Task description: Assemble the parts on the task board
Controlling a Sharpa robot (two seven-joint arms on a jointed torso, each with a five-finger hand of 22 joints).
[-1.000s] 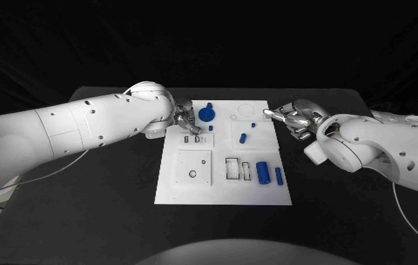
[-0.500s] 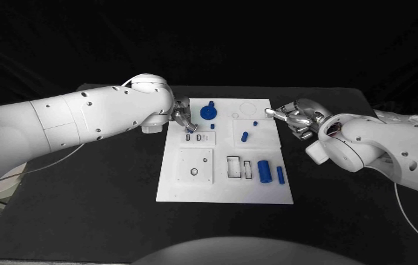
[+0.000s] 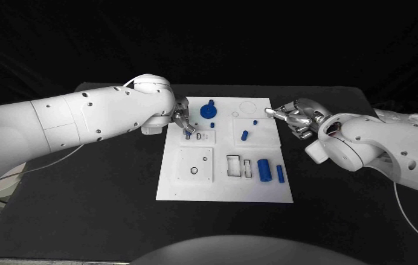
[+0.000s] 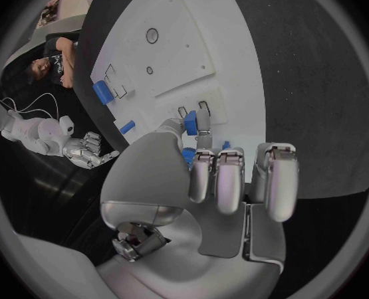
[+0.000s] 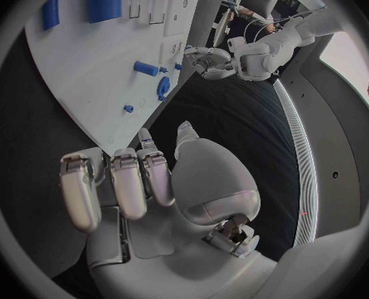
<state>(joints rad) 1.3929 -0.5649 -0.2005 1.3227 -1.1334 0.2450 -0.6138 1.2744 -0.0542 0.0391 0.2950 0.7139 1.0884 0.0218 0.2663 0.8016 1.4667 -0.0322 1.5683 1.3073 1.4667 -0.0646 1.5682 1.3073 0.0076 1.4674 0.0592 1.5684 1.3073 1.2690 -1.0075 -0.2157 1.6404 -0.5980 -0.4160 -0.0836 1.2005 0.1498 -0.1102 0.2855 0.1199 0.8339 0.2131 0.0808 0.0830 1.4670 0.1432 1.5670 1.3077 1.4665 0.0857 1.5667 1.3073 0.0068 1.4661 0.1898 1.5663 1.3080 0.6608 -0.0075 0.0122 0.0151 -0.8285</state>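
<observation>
My left hand [image 3: 182, 120] pinches a small blue part [image 4: 190, 122] over the slots [image 3: 199, 136] at the board's [image 3: 225, 189] ten o'clock (insertion under way, I judge). Next: align and press down. Right hand [image 3: 295, 118], at three o'clock, holds nothing, fingers loosely curled.

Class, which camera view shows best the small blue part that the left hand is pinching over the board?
The left wrist view: there the small blue part sits clearly between the left hand's fingertips, just over the task board. The head view shows it as a speck at that hand. In the right wrist view it is too small to tell.
</observation>
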